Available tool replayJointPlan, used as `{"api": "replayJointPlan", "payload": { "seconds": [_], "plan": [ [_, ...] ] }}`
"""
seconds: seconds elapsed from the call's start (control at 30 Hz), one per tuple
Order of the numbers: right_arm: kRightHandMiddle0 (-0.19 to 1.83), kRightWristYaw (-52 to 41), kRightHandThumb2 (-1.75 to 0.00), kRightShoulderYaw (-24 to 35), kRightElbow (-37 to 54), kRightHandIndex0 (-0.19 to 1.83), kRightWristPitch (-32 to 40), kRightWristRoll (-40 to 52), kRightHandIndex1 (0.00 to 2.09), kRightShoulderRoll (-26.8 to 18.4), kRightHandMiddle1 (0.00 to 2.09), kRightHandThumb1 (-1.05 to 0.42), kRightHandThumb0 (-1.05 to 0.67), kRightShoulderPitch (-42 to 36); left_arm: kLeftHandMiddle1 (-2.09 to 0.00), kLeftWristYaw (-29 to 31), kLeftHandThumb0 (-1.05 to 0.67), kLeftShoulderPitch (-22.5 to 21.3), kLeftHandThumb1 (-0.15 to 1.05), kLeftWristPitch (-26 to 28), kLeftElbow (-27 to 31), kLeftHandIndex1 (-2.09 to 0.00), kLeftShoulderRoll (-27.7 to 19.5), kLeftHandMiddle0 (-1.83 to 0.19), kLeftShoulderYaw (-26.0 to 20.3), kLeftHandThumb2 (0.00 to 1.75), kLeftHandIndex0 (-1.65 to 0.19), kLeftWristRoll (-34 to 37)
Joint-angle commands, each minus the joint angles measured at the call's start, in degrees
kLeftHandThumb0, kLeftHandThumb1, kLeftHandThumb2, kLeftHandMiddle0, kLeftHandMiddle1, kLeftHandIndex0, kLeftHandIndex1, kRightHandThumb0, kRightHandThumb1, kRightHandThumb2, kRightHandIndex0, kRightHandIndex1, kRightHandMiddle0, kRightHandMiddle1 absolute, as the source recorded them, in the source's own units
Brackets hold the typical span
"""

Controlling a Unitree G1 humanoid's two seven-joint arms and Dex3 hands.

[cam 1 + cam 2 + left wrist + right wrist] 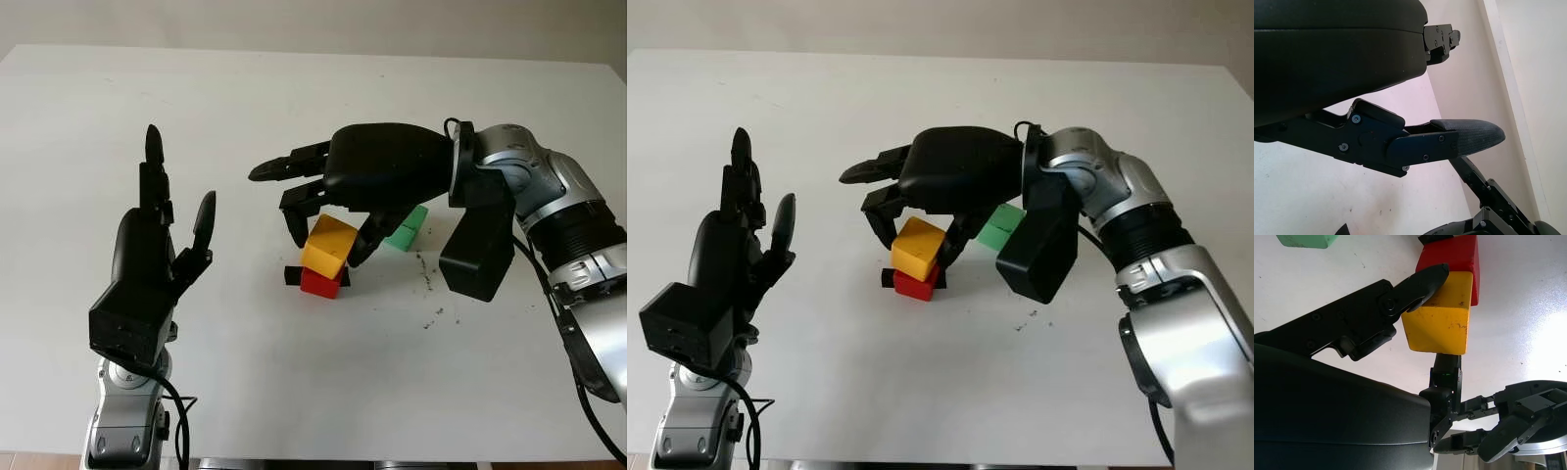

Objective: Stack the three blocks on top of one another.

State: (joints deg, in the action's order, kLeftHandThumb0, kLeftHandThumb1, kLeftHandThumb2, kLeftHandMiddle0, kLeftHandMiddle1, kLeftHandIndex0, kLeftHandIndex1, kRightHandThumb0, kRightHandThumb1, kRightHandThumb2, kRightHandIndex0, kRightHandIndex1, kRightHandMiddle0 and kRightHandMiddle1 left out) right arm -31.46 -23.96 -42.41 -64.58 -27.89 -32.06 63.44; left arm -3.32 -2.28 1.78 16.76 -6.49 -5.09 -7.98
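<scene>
Three blocks on the white counter (294, 392), near its middle. The red block (319, 283) sits on the counter, with a small black piece (292, 275) touching its left side. The yellow block (329, 246) is tilted, its lower edge on top of the red block. The right hand (328, 220) is arched over the pair, its fingers (1420, 281) clamped on the yellow block from opposite sides. The green block (409, 229) lies on the counter just behind and to the right of the stack, partly hidden by the right hand. The left hand (162, 259) is open, raised above the counter's left side, well apart from the blocks, holding nothing. Dark specks (428, 284) dot the counter right of the blocks.
</scene>
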Motion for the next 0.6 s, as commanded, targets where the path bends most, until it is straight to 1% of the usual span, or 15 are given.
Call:
{"api": "replayJointPlan", "payload": {
  "seconds": [0.0,0.07,0.13,0.17,0.2,0.27,0.3,0.33,0.4,0.5,0.57],
  "plan": [
    [0.43,-0.5,-0.05,-0.4,0.6,0.20,0.0,-0.3,0.06,-0.5,1.48,-0.94,-0.51,1.0,-0.05,-0.3,-0.84,0.3,1.05,0.2,1.4,-0.06,0.3,0.15,0.2,0.54,0.13,-0.3],
    [0.41,-0.6,-0.05,-0.8,0.6,0.18,0.1,-1.7,0.05,-0.9,1.47,-0.93,-0.53,1.3,-0.05,-0.4,-0.85,0.4,1.05,0.7,1.8,-0.05,0.3,0.16,0.3,0.54,0.14,-0.6],
    [0.27,-0.5,-0.05,-1.0,0.9,0.12,0.2,-3.6,0.03,-1.3,1.47,-0.91,-0.59,1.6,-0.05,-0.4,-0.85,0.4,1.05,1.0,2.1,-0.05,0.3,0.16,0.3,0.54,0.14,-0.7],
    [0.23,-0.7,-0.05,-1.2,0.9,0.10,0.3,-4.1,0.02,-1.4,1.46,-0.90,-0.60,1.7,-0.05,-0.4,-0.86,0.5,1.05,0.9,2.0,-0.05,0.3,0.16,0.3,0.54,0.14,-0.7],
    [0.13,-1.5,-0.05,-1.6,1.1,0.04,0.7,-4.5,0.02,-1.7,1.21,-0.89,-0.63,2.0,-0.05,-0.4,-0.86,0.5,1.05,1.0,2.1,-0.05,0.4,0.16,0.3,0.54,0.14,-0.6],
    [0.08,-3.1,-0.05,-2.1,1.5,-0.08,1.2,-4.7,0.03,-2.2,0.73,-0.89,-0.68,2.2,-0.05,-0.3,-0.85,0.6,1.05,1.2,2.4,-0.05,0.5,0.16,0.3,0.54,0.14,-0.4],
    [0.08,-3.5,-0.05,-2.2,1.7,-0.12,1.1,-4.8,0.04,-2.3,0.53,-0.89,-0.70,2.3,-0.05,-0.3,-0.85,0.6,1.05,1.3,2.4,-0.05,0.5,0.16,0.3,0.54,0.14,-0.3],
    [0.07,-3.5,-0.06,-2.3,1.8,-0.15,0.7,-4.9,0.04,-2.5,0.44,-0.90,-0.71,2.4,-0.05,-0.4,-0.85,0.5,1.05,1.2,2.2,-0.05,0.5,0.16,0.3,0.54,0.14,-0.4],
    [-0.06,-3.8,-0.06,-2.4,2.1,-0.18,0.3,-4.6,0.01,-2.7,0.29,-0.92,-0.77,2.4,-0.05,-0.5,-0.84,0.4,1.05,0.9,1.9,-0.06,0.4,0.16,0.3,0.54,0.14,-0.5],
    [-0.17,-4.3,-0.06,-2.3,3.4,-0.19,0.5,-4.2,0.00,-3.0,0.18,-0.92,-0.80,2.0,-0.05,-0.5,-0.84,0.1,1.05,0.9,1.7,-0.05,0.6,0.16,0.3,0.54,0.14,-0.4],
    [-0.19,-4.4,-0.05,-2.2,4.2,-0.19,0.7,-4.2,0.00,-3.2,0.09,-0.91,-0.82,1.7,-0.05,-0.4,-0.84,0.1,1.05,0.7,1.5,-0.05,0.6,0.16,0.3,0.54,0.14,-0.2]
  ]
}}
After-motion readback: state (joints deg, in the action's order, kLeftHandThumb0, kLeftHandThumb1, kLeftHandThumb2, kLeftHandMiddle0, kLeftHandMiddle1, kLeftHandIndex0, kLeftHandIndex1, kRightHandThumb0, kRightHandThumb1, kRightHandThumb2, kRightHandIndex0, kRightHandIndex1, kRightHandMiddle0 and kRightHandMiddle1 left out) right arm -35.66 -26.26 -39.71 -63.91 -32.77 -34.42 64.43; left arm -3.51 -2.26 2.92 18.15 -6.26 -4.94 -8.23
